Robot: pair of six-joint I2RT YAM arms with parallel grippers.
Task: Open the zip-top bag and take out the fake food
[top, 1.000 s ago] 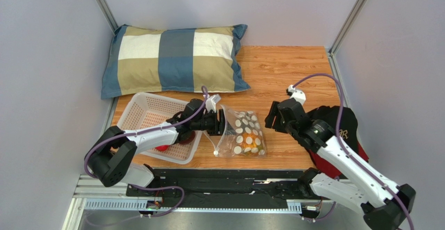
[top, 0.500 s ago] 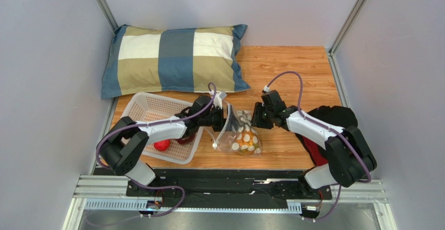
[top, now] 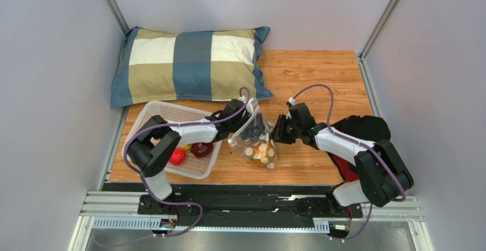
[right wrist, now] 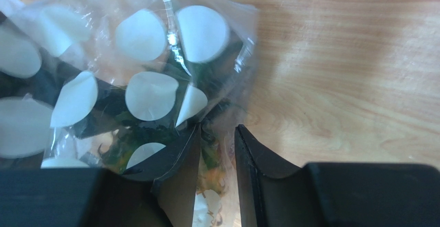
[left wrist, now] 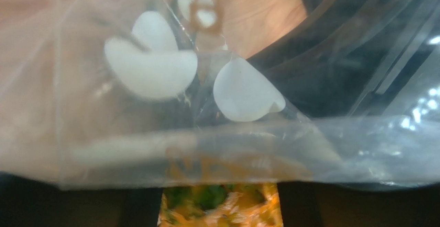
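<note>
At the left of the top view, a white perforated basket (top: 162,117) sits on the wooden surface (top: 308,74). It holds a red berry (top: 177,156) and a dark maroon piece (top: 202,149) near its lower right corner. A checked pillow (top: 191,63) lies above it in the upper left of the frame. The left arm reaches across the basket's right end, putting the left tool (top: 246,116) through the open mouth of the zip-top bag (top: 255,143), just left of centre. In the left wrist view, clear film with white ovals covers almost everything, so I cannot tell whether this tool is spread or pinching. The bag lies crumpled on the surface just right of the basket, with the remaining fake food (top: 262,147) showing orange and green inside it. The right tool (top: 278,132) meets the bag's right edge. Its fingers (right wrist: 181,160) stand a narrow gap apart, not pressed together, with film and orange and green bits showing in the gap. A black and red cap (top: 365,128) lies at the far right, partly under the right arm.
</note>
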